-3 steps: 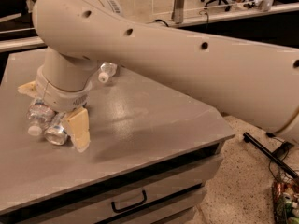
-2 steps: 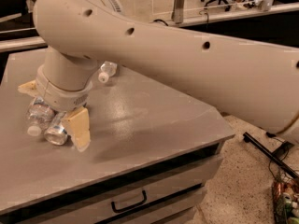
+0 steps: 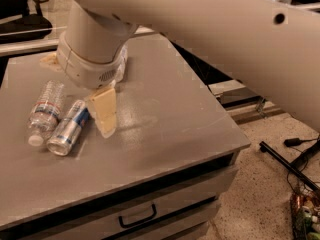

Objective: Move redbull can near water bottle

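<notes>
The redbull can (image 3: 68,129) lies on its side on the grey table (image 3: 165,114) at the left, its silver top facing the front. The water bottle (image 3: 45,110) lies right beside it on the left, white cap toward the front, and seems to touch it. My gripper (image 3: 77,96) hangs just above and right of the can. It is open and holds nothing. One cream finger (image 3: 104,109) points down next to the can's right side. The other finger (image 3: 50,60) shows only partly behind the wrist.
My thick white arm (image 3: 210,29) crosses the top of the view and hides the back of the table. The table's front edge has a drawer with a handle (image 3: 137,216) below it. Cables and a black stand (image 3: 290,164) lie on the floor at the right.
The view has not moved. The gripper has risen off the can and bottle, which now show fully, lying side by side.
</notes>
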`<state>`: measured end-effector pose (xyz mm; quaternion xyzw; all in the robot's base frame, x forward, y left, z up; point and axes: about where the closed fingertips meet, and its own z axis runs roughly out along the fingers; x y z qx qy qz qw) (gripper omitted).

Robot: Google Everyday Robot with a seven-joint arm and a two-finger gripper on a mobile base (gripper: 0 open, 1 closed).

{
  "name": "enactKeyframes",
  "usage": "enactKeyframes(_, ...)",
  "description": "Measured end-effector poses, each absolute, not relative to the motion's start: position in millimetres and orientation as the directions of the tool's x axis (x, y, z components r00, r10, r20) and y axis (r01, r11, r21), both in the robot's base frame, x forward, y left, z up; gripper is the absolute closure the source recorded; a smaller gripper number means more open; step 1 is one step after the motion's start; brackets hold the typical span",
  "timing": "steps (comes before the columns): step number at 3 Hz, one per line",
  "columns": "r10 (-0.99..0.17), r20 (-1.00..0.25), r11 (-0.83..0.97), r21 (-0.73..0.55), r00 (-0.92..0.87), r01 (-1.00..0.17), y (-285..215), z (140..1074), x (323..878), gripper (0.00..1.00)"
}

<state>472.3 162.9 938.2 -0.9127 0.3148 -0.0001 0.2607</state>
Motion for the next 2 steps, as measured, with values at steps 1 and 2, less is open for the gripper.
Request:
enactKeyframes(1,-0.662,-0.156,-0.610,-0.455,0.733,-0.648,117.4,964.7,490.9,0.00)
enactKeyframes(2,-0.662,-0.156,-0.610,-0.456,0.733,-0.648,117.4,964.8,490.8,0.00)
